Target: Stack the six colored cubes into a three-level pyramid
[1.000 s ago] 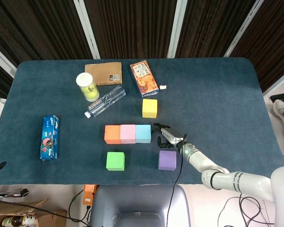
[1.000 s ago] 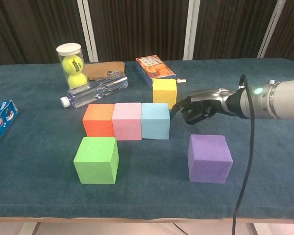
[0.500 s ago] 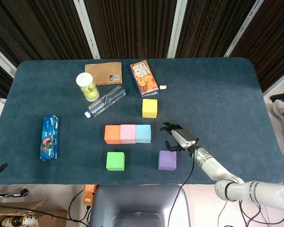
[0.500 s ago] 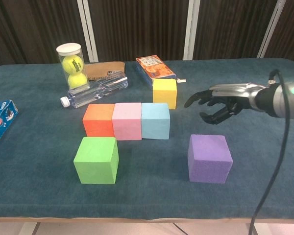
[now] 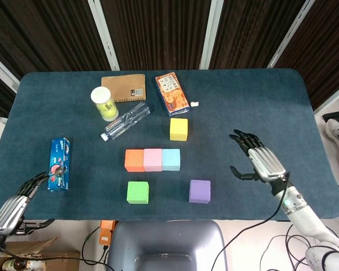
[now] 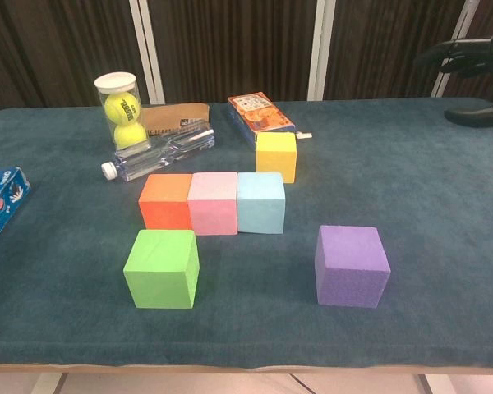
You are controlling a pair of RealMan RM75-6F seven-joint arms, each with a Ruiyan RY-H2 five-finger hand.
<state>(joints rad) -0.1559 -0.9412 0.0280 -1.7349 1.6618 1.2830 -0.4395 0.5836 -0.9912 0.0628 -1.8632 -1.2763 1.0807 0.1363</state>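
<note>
Now right hand [image 5: 259,161] farther from cubes.

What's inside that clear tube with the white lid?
Two yellow-green tennis balls, stacked one above the other, show through the clear tube. From the head view only its white lid and the upper ball show; the lower ball is hidden.

**Dark panels behind a blue-topped table**

A table [image 5: 260,101] with a dark teal felt-like cover fills both views. Behind it stands a wall of dark ribbed panels [image 6: 230,41] split by pale vertical strips [image 6: 144,45]. Under the near edge sit a grey chair back [image 5: 166,245], cables [image 5: 282,248] and a pale floor [image 5: 336,107].
</note>
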